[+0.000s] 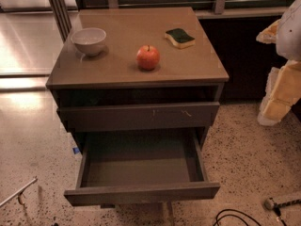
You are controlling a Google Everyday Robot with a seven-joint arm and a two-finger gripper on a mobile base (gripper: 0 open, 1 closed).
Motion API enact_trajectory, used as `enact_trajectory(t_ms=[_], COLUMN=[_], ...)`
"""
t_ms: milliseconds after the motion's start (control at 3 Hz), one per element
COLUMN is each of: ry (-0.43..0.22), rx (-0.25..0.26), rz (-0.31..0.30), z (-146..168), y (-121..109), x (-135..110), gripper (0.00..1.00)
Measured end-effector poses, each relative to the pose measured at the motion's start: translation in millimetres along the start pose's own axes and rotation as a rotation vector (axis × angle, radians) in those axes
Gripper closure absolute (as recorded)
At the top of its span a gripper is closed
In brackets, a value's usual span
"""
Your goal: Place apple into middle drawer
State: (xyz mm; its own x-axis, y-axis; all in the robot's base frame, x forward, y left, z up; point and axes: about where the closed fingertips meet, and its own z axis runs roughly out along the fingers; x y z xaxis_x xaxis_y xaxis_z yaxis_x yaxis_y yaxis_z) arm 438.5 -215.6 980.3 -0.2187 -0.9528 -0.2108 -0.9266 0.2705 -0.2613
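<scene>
- Camera view: we see the apple (pixel 148 57) upright on the cabinet's surface (pixel 127 27), between a white bowl (pixel 89 40) and a sponge (pixel 180 37).
- The middle drawer (pixel 141 193) stands pulled open below.
- The hand (pixel 281 86) is at the right edge, well apart from the apple; we cannot tell its grip.

You see the robot only at the right edge: a white rounded shell (pixel 293 25) with a yellow-tan patch (pixel 269 32) on its left side. Below the shell is the gripper (pixel 273 108), made of blocky pale-yellow segments with a whitish lower end.
</scene>
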Motion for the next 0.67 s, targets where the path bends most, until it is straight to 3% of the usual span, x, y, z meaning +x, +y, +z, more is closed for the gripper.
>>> enact_trajectory(t_ms=[333, 667], ry=[0.000, 0.000], rx=[0.000, 0.000], rz=[0.000, 0.000], z=[0.0, 0.0], y=[0.0, -0.1], x=[0.0, 0.0], gripper=[0.00, 0.14])
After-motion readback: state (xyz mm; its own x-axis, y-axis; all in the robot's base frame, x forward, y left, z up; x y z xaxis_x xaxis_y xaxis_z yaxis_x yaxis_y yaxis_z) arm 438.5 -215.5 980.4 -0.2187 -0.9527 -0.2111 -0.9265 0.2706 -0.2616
